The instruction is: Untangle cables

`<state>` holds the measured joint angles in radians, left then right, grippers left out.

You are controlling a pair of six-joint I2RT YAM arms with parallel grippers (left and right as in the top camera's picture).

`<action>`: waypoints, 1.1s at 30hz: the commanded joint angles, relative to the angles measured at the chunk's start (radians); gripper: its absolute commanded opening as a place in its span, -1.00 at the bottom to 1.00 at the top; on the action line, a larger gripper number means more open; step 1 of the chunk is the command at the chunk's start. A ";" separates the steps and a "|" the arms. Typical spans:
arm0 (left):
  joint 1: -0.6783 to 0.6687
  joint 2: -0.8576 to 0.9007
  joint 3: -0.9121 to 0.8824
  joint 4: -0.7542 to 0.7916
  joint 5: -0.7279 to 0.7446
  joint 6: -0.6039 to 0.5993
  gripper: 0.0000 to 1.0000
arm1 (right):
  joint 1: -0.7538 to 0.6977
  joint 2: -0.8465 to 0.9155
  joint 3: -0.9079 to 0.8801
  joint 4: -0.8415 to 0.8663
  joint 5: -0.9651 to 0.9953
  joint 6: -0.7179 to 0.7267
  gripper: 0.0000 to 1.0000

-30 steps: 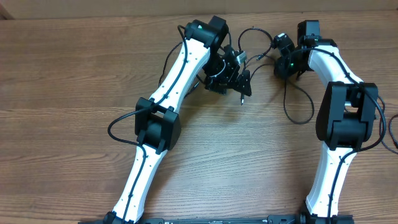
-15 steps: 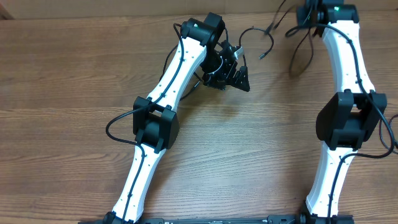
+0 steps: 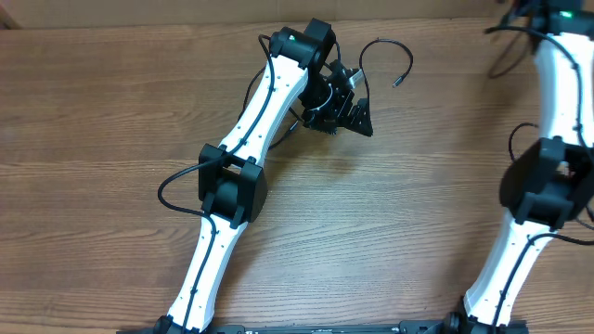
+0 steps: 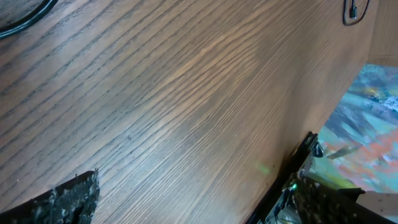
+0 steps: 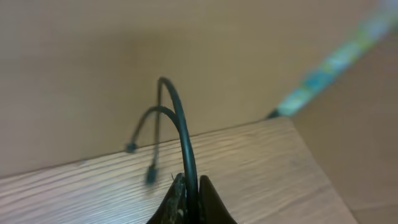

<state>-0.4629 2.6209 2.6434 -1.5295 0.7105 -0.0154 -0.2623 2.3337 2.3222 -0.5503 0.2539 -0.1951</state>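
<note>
The fingers (image 5: pixel 208 202) of the right gripper (image 5: pixel 189 198) are pressed fully together, and a thin black cord, the held cable (image 5: pixel 181 124), is pinched between them; from the pinch it is carried up in an arch above the fingertips and let fall beyond them, where two ends (image 5: pixel 151 174) are seen hanging free near the far edge of the table (image 5: pixel 249 162); whether one cord or two is gripped cannot be told, since the strands merge at the pinch. The grip is judged to be taken partway along the strand so that its length can be drawn clear of the other cord.

The fingers (image 4: pixel 68 196) of the left gripper (image 3: pixel 357 116) are spread as wide as they go, and nothing is held; only bare wood is seen between them. Just beyond the fingertips a loose cable (image 3: pixel 385 46) is laid on the table in an open hook, its small plug (image 3: pixel 397 82) turned back toward the gripper; no contact with the fingers is shown. The wide spread is judged to be readiness for a grasp on that hook.

The two cords are well apart, one by each set of fingers; the separation is therefore judged largely achieved, and what is left is probably the laying down of the held cable beside the other without the strands being crossed.
</note>
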 commanded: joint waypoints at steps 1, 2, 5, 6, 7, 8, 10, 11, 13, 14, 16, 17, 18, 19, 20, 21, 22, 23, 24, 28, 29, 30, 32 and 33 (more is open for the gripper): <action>0.003 0.008 -0.006 0.001 0.014 0.015 1.00 | -0.058 0.037 0.000 0.015 -0.028 0.058 -0.92; 0.003 0.008 -0.006 0.001 0.014 0.015 0.99 | -0.071 0.052 0.000 0.014 -0.050 0.058 -0.92; 0.003 0.008 -0.006 0.001 0.014 0.015 0.99 | -0.094 0.089 0.000 0.006 -0.097 0.059 -0.92; 0.003 0.008 -0.006 0.002 0.014 0.015 0.99 | -0.096 0.106 0.000 0.006 -0.099 0.061 -0.92; 0.003 0.008 -0.006 0.002 0.014 0.015 0.99 | -0.095 0.118 0.000 0.006 -0.099 0.061 -0.92; 0.003 0.008 -0.006 0.002 0.014 0.015 0.99 | -0.095 0.134 0.000 0.006 -0.099 0.061 -0.92; 0.003 0.008 -0.006 0.004 0.014 0.015 1.00 | -0.089 0.164 0.000 0.011 -0.099 0.061 -0.92; 0.003 0.008 -0.006 0.008 0.014 0.015 1.00 | -0.085 0.177 0.000 0.016 -0.099 0.061 -0.92; 0.003 0.008 -0.006 0.015 0.014 0.015 1.00 | -0.074 0.199 0.000 0.023 -0.099 0.061 -0.92; 0.003 0.008 -0.006 0.018 0.014 0.015 0.99 | -0.069 0.212 0.000 0.026 -0.099 0.062 -0.92; 0.003 0.008 -0.006 0.019 0.014 0.015 1.00 | -0.064 0.227 0.000 0.027 -0.099 0.069 -0.92; 0.003 0.008 -0.006 0.019 0.014 0.013 0.99 | -0.064 0.229 0.000 0.028 -0.098 0.078 -0.92; 0.003 0.008 -0.006 0.019 0.014 0.011 1.00 | -0.064 0.233 0.000 0.028 -0.098 0.089 -0.93; 0.003 0.008 -0.006 0.019 0.014 0.011 0.98 | -0.064 0.235 0.000 0.027 -0.098 0.100 -0.92; 0.003 0.008 -0.006 0.018 0.014 0.011 0.99 | -0.064 0.235 0.000 0.025 -0.098 0.123 -0.02; 0.003 0.008 -0.006 0.018 0.014 0.012 0.99 | -0.065 0.234 0.001 0.021 -0.097 0.138 1.00; 0.003 0.008 -0.006 0.018 0.014 0.012 0.99 | -0.065 0.231 0.003 0.011 -0.092 0.144 1.00; 0.003 0.008 -0.006 0.016 0.014 0.012 0.99 | -0.065 0.225 0.003 -0.002 -0.086 0.143 1.00; 0.003 0.008 -0.006 0.015 0.014 0.012 0.99 | -0.065 0.217 0.003 -0.015 -0.083 0.143 1.00; 0.003 0.008 -0.006 0.017 0.013 0.012 0.99 | -0.059 0.159 0.003 -0.074 -0.079 0.143 1.00; 0.004 0.008 -0.006 0.019 0.011 0.012 1.00 | -0.054 0.132 0.003 -0.093 -0.080 0.143 1.00; 0.005 0.008 -0.006 0.020 0.010 0.012 1.00 | -0.050 0.105 0.003 -0.114 -0.084 0.144 1.00; 0.014 0.008 -0.005 0.020 -0.008 0.010 0.99 | -0.037 0.052 0.003 -0.165 -0.131 0.143 0.99; 0.020 0.008 -0.003 0.019 -0.014 0.003 0.99 | -0.029 0.022 0.003 -0.203 -0.178 0.143 1.00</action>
<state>-0.4618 2.6213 2.6434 -1.5112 0.7094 -0.0154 -0.3176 2.5309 2.3161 -0.7044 0.1562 -0.0650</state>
